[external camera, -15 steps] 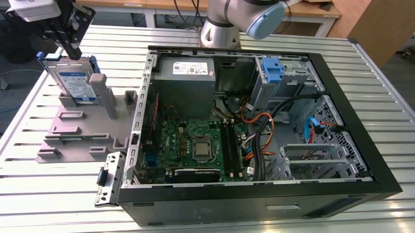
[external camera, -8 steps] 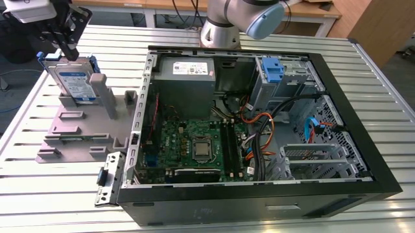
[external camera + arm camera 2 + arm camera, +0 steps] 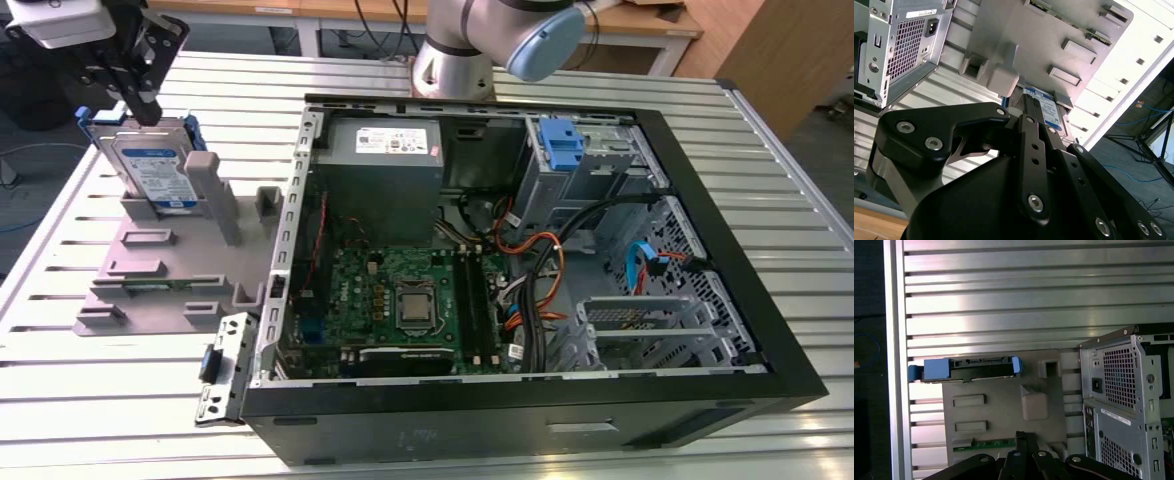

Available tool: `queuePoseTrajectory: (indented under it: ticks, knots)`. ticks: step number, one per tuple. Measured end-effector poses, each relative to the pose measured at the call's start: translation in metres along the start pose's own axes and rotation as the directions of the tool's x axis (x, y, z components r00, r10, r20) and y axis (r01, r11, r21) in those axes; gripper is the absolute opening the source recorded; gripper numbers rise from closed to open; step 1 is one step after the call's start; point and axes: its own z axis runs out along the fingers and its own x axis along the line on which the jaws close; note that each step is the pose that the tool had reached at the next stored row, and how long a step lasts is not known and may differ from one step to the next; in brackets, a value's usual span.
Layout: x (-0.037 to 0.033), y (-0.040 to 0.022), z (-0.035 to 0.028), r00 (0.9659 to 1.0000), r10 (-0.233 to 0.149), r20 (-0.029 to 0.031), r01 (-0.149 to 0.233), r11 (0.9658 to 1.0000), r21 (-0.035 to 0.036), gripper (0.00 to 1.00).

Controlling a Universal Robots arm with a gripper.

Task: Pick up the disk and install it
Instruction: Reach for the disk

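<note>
Disk (image 3: 154,165) stands upright on grey holder (image 3: 147,270), blue-framed, white-and-blue label showing.

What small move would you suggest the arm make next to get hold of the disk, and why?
Probably open the gripper and ease it across a little over the disk. The disk stands upright in the grey holder, beside the open computer case, and the gripper is still clear of its top edge. A firm hold is not evident yet.
</note>
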Motion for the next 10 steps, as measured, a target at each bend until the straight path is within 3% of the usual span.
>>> queuePoseTrajectory:
  ticks: [10]
  knots:
    - [0.0056, 0.0038, 0.0052, 1.0000, 0.000, -0.0002, 0.000, 1.0000, 0.0001, 0.11]
